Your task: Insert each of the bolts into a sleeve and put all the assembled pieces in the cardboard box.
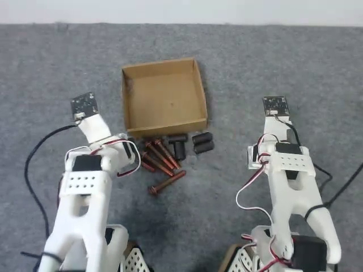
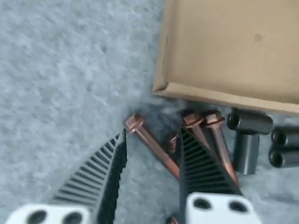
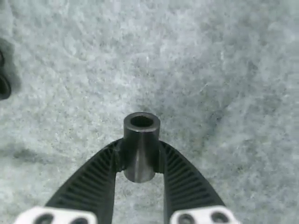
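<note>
light: bright, diffuse | shadows: soft, faint, along cardboard box (image 2: 224, 56) edge, beneath bolts (image 2: 152, 142)

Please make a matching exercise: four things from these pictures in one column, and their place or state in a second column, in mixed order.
Things
1. brown cardboard box
2. black cylindrical metal sleeve at the centre of the right wrist view
3. copper-coloured metal bolts
4. left end effector

Place or state
A. open, above the bolts
B. clamped in the right end effector
C. empty
D. lying on the grey carpet beside the box

Pairs: 1-C, 2-B, 3-D, 4-A
</note>
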Tool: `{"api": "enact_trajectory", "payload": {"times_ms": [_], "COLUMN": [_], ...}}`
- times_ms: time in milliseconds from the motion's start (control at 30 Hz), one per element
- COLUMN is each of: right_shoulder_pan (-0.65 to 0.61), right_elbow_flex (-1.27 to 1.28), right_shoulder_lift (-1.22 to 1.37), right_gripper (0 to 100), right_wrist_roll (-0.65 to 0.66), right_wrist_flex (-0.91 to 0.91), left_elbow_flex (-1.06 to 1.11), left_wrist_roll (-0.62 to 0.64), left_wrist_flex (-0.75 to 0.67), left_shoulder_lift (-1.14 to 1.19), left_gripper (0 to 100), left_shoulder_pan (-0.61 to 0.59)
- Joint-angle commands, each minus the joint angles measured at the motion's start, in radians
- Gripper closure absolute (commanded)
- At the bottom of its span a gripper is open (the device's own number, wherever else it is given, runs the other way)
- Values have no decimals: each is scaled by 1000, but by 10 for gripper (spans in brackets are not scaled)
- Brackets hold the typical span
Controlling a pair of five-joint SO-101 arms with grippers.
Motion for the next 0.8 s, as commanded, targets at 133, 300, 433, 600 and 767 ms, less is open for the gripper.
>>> {"api": "enact_trajectory", "payload": {"times_ms": [133, 300, 433, 600, 767], "right_shoulder_pan": [15, 13, 13, 12, 12], "right_elbow_flex": [-8, -8, -8, -8, -6], "right_shoulder_lift": [-51, -51, -51, -51, -51], "right_gripper": [992, 992, 992, 992, 992], "right_wrist_roll": [35, 37, 37, 37, 37], "right_wrist_flex": [-24, -24, -24, -24, -24], "left_elbow_flex": [-211, -357, -440, -464, -463], "left_wrist_roll": [18, 18, 18, 11, -54], "left_wrist_flex": [-3, 44, 81, 86, 87], "left_shoulder_lift": [382, 600, 692, 710, 710], "left_gripper": [836, 837, 838, 993, 991], "left_shoulder_pan": [3, 3, 3, 5, 3]}}
